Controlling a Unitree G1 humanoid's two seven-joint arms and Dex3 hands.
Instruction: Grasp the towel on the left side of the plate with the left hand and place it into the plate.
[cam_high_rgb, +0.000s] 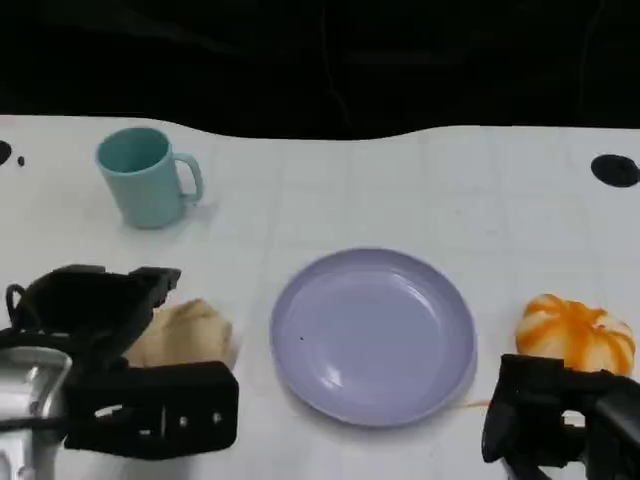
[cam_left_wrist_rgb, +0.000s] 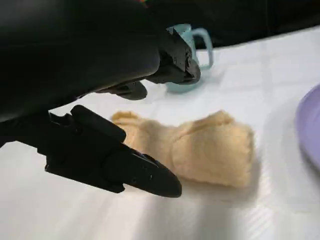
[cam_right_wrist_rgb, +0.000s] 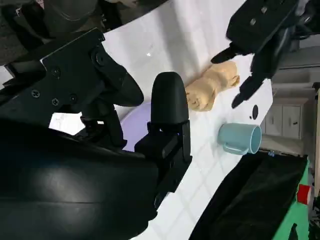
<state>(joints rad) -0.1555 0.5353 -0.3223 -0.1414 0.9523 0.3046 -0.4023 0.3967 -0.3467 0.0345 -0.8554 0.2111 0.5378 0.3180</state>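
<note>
A crumpled beige towel (cam_high_rgb: 188, 334) lies on the white table just left of the empty lavender plate (cam_high_rgb: 373, 335). My left hand (cam_high_rgb: 120, 370) hovers over the towel's near left side with its fingers spread and nothing in them. In the left wrist view the towel (cam_left_wrist_rgb: 200, 147) lies flat between the spread fingers (cam_left_wrist_rgb: 135, 172), untouched. The right wrist view shows the towel (cam_right_wrist_rgb: 212, 85) under my left hand (cam_right_wrist_rgb: 260, 30). My right hand (cam_high_rgb: 560, 415) is raised at the front right, fingers apart, holding nothing.
A teal mug (cam_high_rgb: 145, 177) stands at the back left, handle to the right. An orange-and-white pumpkin-shaped object (cam_high_rgb: 577, 335) sits right of the plate, just behind my right hand. A black disc (cam_high_rgb: 614, 170) lies at the far right. The table's far edge meets darkness.
</note>
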